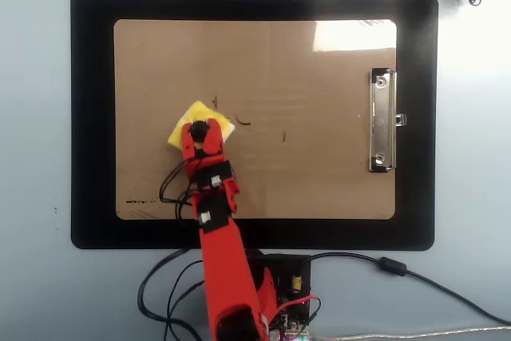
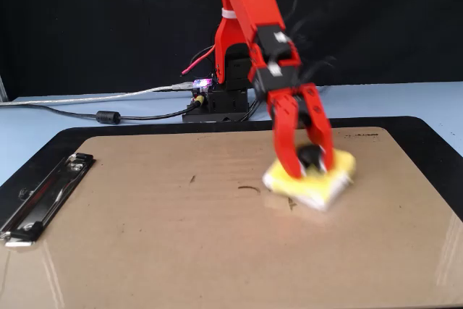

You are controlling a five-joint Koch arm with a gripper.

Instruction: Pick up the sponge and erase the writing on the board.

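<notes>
The red fingers (image 1: 201,130) pinch the black knob of the yellow sponge (image 1: 186,121), one finger on each side of it, and the sponge lies flat on the tan board (image 1: 319,173). In the overhead view the sponge sits left of the board's centre; in the fixed view (image 2: 311,182) it lies right of centre, blurred. Only scraps of the writing (image 1: 242,122) show: a short curved stroke just right of the sponge in the overhead view. The silver clip (image 1: 382,120) is at the board's right edge there, above the black mat (image 1: 88,117).
</notes>
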